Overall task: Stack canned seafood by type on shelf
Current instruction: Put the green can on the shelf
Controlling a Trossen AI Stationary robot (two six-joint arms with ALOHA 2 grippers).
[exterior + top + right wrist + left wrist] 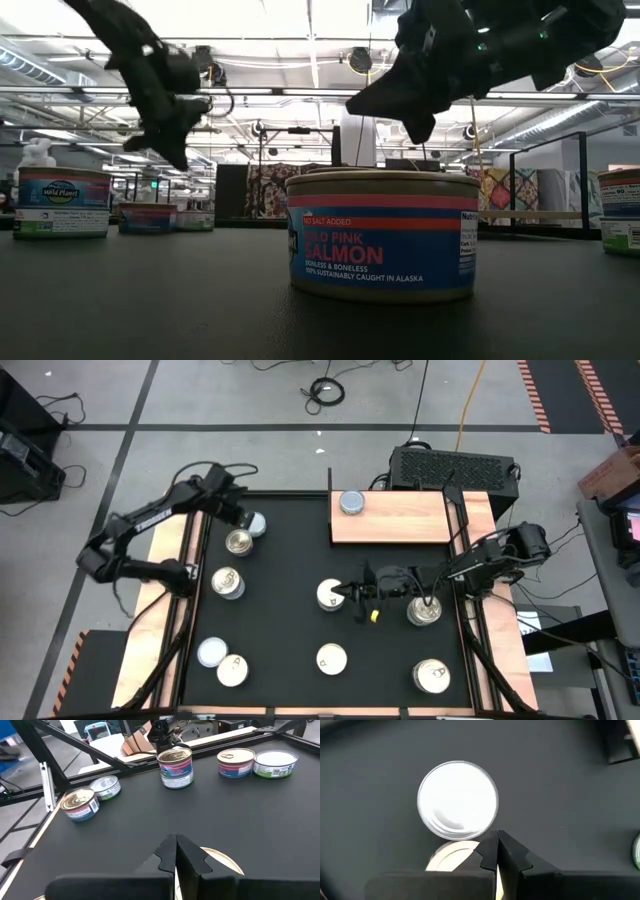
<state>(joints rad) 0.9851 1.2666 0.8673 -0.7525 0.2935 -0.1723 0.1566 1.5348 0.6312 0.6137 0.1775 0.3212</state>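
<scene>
The wooden shelf [400, 520] lies at the mat's far right, with one silvery-topped tin [352, 503] standing on it. Several other tins stand on the black mat [290, 620]. My left gripper [243, 520] is shut and hovers over a silvery tin [457, 800] and a gold-topped tin [451, 856] at the far left. In the low view my left gripper [178, 150] is well above the table. My right gripper [352, 596] is shut, just right of a cream-topped tin [330, 595], which also shows in the right wrist view [222, 860].
Gold-topped tins stand at the left [228, 582], near left [232, 671], right [423, 610] and near right [432, 676]. A silvery tin [211, 651] and a cream-topped salmon tin [331, 658] stand near the front. A black box [450, 465] sits behind the shelf.
</scene>
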